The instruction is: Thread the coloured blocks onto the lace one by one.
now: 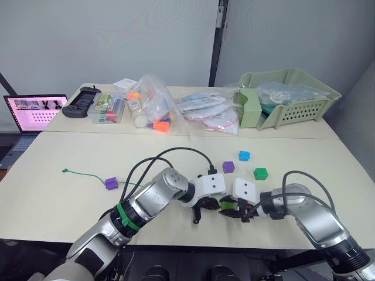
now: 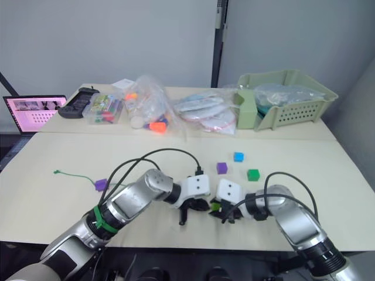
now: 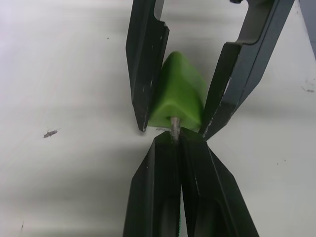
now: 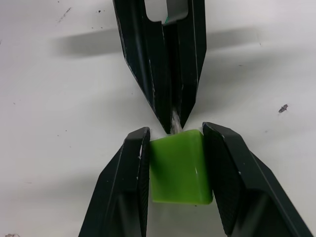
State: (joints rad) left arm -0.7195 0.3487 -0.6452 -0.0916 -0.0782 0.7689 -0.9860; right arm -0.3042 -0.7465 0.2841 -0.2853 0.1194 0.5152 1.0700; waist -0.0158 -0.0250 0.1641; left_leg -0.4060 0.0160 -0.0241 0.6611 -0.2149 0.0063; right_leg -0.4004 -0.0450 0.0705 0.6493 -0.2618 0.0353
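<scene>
Meeting tip to tip low over the table's (image 1: 70,193) near edge: right gripper (image 4: 174,148) clamped on lime green block (image 4: 177,165), left gripper (image 3: 174,136) pinching the lace's pale tip (image 3: 174,123) against it.

lace (image 1: 88,176) partly hidden behind left arm, laptop (image 1: 32,120) cut off at picture edge

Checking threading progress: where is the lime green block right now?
The lime green block is clamped in the right hand near the table's front edge, facing the left hand, which pinches the lace tip against it.
</scene>
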